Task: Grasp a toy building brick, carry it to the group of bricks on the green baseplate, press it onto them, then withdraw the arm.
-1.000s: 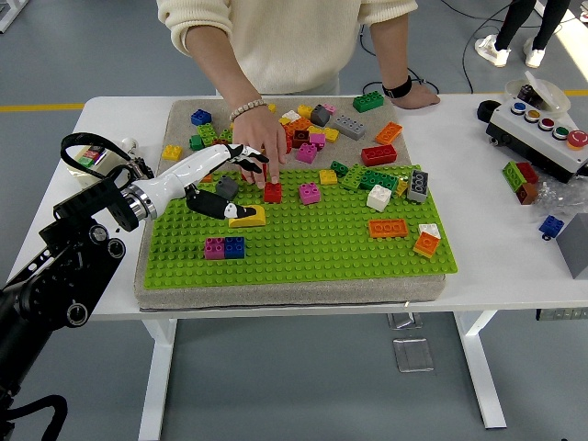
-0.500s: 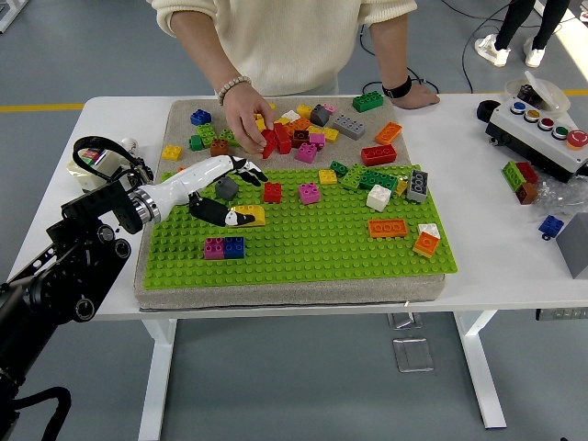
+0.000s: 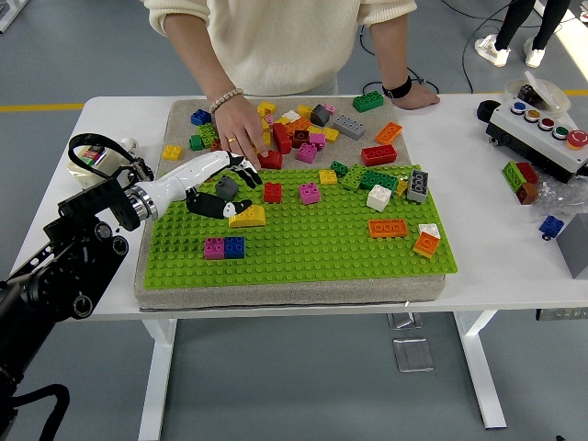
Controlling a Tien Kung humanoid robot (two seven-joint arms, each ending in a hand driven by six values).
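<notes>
One arm works here, the left, reaching in over the green baseplate with its hand a little nearer the plate's left edge than half a second ago. Since then the person's hand has come down from the loose heap onto a red brick at the plate's far edge. The yellow brick sits on the plate just right of the robot's black thumb, touching or nearly so; the fingers are spread loosely above it and grip nothing. A second red brick stands just beyond. Pink and blue bricks sit joined nearer the desk's front edge. No writing is legible.
</notes>
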